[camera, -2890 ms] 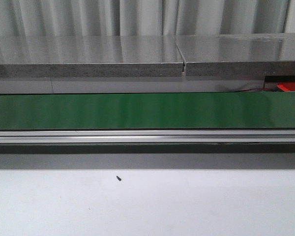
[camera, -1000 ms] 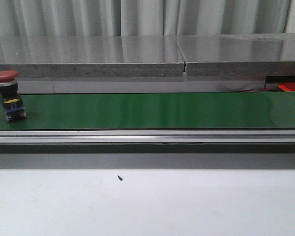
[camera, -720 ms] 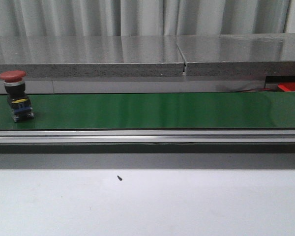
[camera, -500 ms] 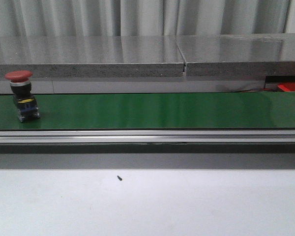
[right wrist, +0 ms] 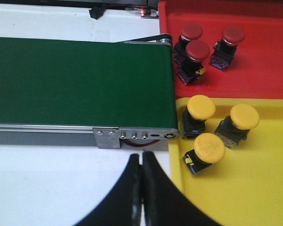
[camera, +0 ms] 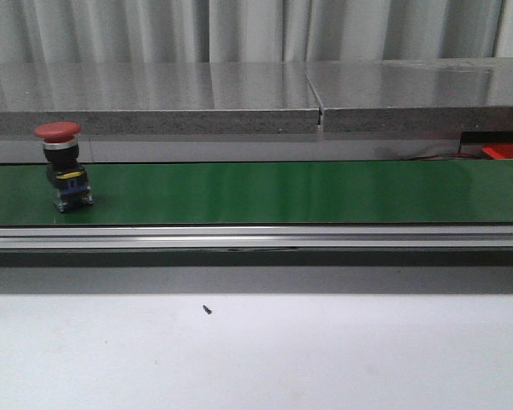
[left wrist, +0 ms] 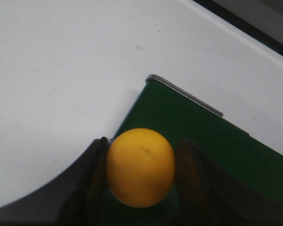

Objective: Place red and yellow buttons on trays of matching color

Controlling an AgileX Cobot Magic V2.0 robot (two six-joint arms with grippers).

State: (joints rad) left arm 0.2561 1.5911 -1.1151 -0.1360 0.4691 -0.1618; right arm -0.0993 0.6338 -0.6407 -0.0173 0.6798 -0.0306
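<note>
A red button stands upright on the green conveyor belt at about 9 o'clock in the front view. The left tool grips a yellow button above the belt's end. The right tool is closed and empty, near the red tray and yellow tray, three buttons in each.

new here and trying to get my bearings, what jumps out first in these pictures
A red mushroom-head push button stands upright at the left end of the long green conveyor belt. The left gripper is closed around a round yellow button cap above the belt's end. Past the belt's far end, a red plastic tray and a yellow plastic tray each hold three buttons of matching colour, beside the shut right gripper.
</note>
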